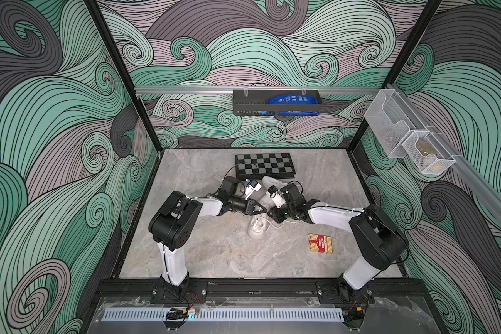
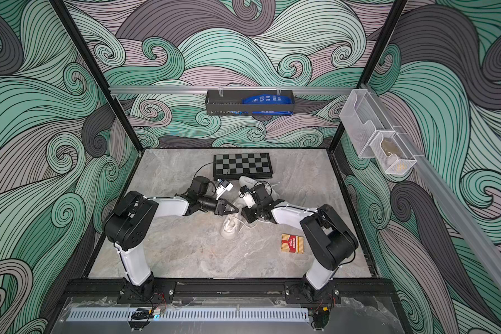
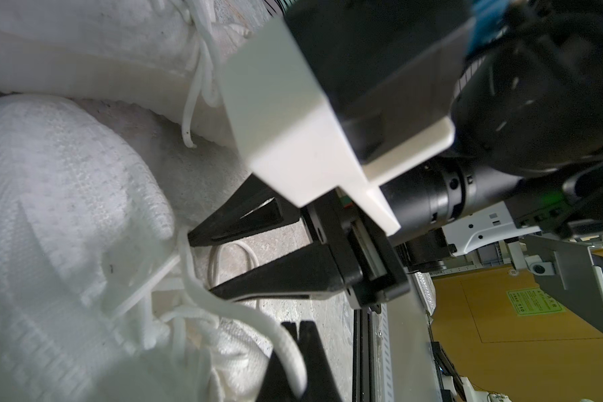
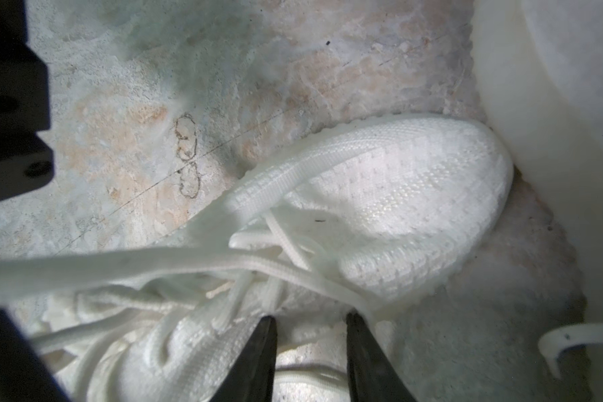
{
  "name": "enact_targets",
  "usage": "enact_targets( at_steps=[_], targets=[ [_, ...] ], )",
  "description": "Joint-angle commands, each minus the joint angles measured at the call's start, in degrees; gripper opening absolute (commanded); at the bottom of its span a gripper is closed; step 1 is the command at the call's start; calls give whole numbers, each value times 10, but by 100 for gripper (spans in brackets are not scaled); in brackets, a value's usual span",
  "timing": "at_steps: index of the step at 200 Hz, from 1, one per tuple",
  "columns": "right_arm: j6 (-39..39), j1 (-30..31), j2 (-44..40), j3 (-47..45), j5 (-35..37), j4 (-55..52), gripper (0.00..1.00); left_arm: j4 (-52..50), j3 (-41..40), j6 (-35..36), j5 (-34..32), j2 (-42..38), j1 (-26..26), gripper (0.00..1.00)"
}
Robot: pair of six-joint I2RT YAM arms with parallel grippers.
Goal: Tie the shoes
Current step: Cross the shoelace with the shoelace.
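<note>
Shoes (image 1: 256, 227) lie beside left pincer (image 1: 264, 208) — lace (image 3: 230, 306) clamped.

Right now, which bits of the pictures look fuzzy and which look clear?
Right wrist view: the stretched lace close to the lens is blurry, while the shoe toe is sharp and bright. Left wrist view: the shoe nearest the lens looks soft. Both top views: the table is crisp.

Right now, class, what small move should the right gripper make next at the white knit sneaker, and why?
Probably close the right gripper: its jaws stand apart with a loose white lace loop between them, while the left gripper holds the other lace taut.
</note>
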Motion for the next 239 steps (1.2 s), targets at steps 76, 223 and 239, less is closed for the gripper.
enact_targets(
  at_steps=[76,223,239],
  targets=[
    [59,0,1,-34,3,-38,28,-24,19,25,-1,-20,5,0],
    [42,-14,24,-3,-8,-38,36,-31,22,29,-14,-20,7,0],
    [56,-17,23,-11,-8,-38,37,-34,23,30,-14,-20,7,0]
  ],
)
